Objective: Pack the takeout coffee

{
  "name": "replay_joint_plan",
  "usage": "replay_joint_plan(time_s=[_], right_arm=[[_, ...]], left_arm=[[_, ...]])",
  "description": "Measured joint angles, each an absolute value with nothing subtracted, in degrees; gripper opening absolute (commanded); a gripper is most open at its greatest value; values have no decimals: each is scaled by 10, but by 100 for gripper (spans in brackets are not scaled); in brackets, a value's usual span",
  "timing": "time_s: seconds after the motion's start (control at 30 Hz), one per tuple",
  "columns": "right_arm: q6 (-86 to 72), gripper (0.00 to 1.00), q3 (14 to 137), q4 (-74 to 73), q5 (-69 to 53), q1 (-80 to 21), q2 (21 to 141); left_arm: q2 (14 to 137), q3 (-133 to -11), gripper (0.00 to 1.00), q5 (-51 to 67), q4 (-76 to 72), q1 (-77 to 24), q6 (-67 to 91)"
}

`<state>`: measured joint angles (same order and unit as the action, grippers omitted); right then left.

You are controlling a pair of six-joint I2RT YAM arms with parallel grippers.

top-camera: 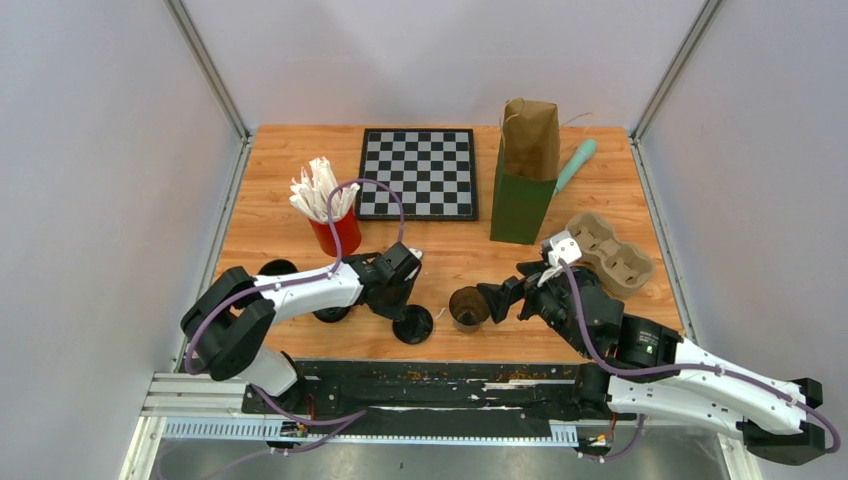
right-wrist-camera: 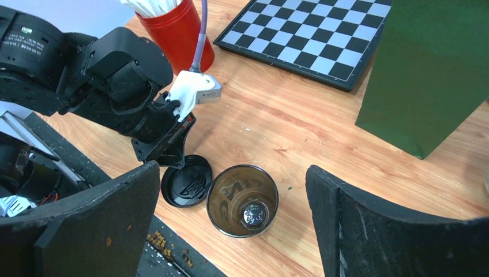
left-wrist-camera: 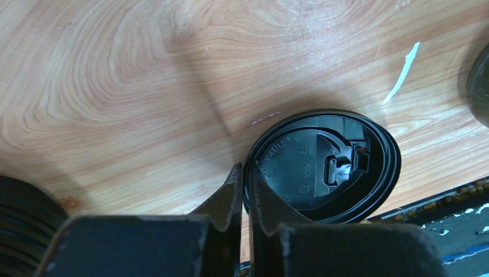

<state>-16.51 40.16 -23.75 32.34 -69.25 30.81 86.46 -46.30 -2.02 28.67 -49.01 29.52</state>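
A dark brown takeout coffee cup (top-camera: 468, 307) (right-wrist-camera: 243, 200) stands open and lidless near the table's front edge. Just left of it a round black lid (top-camera: 412, 327) (left-wrist-camera: 323, 167) (right-wrist-camera: 186, 180) lies flat on the wood. My left gripper (top-camera: 403, 300) (left-wrist-camera: 247, 179) points down at the lid's left edge, its jaws pinched on the rim. My right gripper (top-camera: 503, 297) (right-wrist-camera: 232, 173) hangs over the cup's right side, fingers spread wide with nothing between them. The cup sits below and between the two right fingers.
A green and brown paper bag (top-camera: 525, 180) (right-wrist-camera: 427, 69) stands behind the cup. A cardboard cup carrier (top-camera: 608, 250) lies to the bag's right, and a red cup of straws (top-camera: 335, 225) and a chessboard (top-camera: 418, 172) to its left. Two more dark round items (top-camera: 277, 268) (top-camera: 330, 313) sit by my left arm.
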Motion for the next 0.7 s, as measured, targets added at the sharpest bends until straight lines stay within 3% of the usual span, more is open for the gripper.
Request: replay_joint_plan(time_s=[0.27,0.7], right_arm=[[-163,98,380,-202,260,-692,329],[-12,99,287,7,135,-693,294]], left_arm=[[793,-506,0,9,319,-480,302],[605,-509,0,228,305,-318,407]])
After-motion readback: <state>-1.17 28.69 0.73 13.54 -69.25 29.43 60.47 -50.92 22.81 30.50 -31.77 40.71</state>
